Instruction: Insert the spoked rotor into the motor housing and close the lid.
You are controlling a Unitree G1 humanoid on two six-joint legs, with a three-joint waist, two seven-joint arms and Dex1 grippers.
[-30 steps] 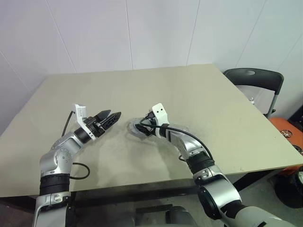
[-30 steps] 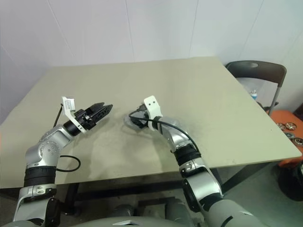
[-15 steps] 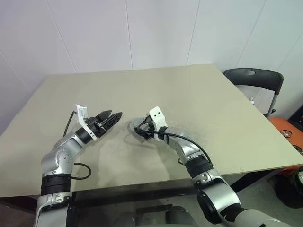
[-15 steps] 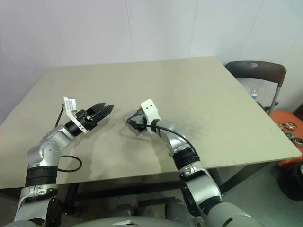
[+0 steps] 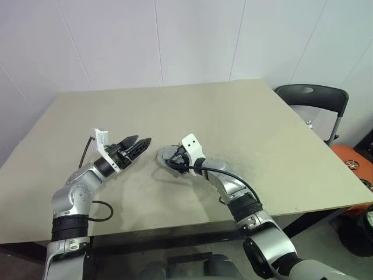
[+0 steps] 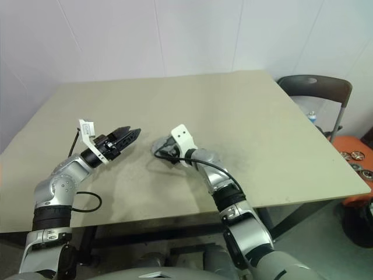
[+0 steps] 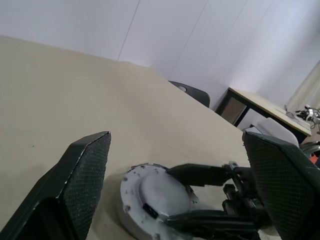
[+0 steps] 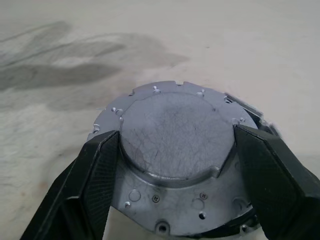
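The lid lies plain grey face up on the motor housing, of which a sliver of rim peeks out beside it. The stack rests near the middle of the table. My right gripper reaches over it from the right, and its fingers press on both sides of the lid's raised centre. The spoked rotor is hidden. My left gripper hovers open a short way left of the stack, pointing at it, with nothing between its fingers.
A dark folding chair stands past the table's right edge, with an orange object on the floor beside it. A second table stands farther back in the left wrist view.
My right gripper's fingers have drawn in against the lid's raised centre. The left arm has held still.
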